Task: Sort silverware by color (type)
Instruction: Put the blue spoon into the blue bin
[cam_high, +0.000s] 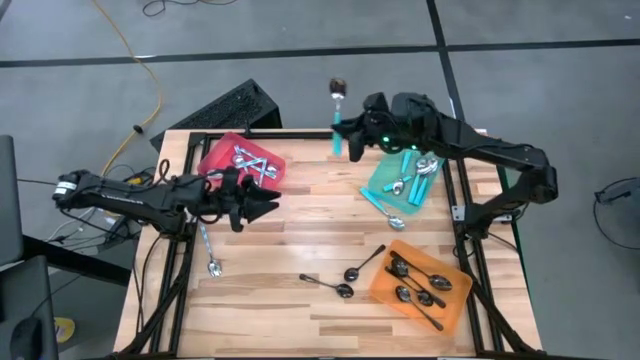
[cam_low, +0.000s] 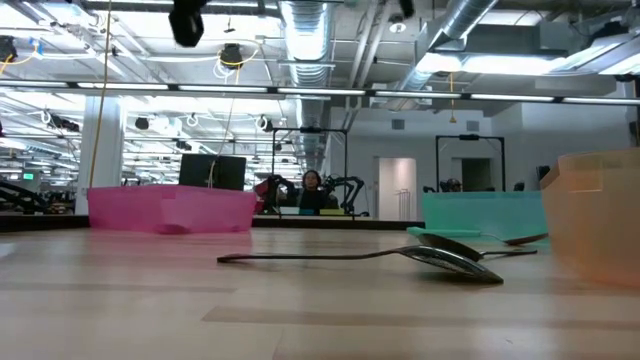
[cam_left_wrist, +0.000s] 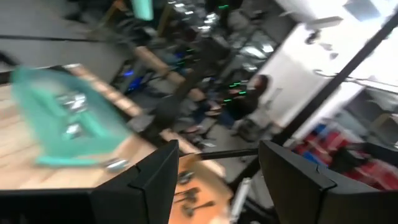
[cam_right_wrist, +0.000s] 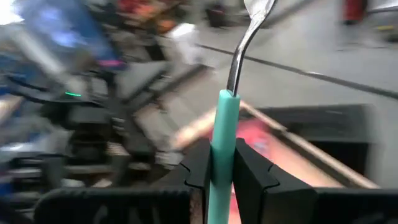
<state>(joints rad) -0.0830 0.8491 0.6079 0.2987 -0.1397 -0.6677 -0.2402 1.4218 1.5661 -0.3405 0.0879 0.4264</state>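
the right gripper (cam_high: 352, 135) is clamped on a teal-handled spoon (cam_high: 338, 118), carried aloft likely toward the teal tray (cam_high: 379, 178), while the left gripper (cam_high: 268, 208) hangs spread and empty beside the red tray (cam_high: 215, 157).

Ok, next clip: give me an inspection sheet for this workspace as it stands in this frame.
Surface: wooden table, bare wood in the middle.
Job's things: silver spoons in the red tray; teal-handled spoons in the teal tray, one lying just beside it; black spoons in the orange tray, two black spoons and one silver spoon loose on the table.
Clutter: nothing seen.
Grippers: left gripper open, empty, near the red tray; right gripper shut on a teal-handled spoon at the table's far edge.
Cables: yellow cable on the floor.
Surroundings: grey floor; a person far behind the table.
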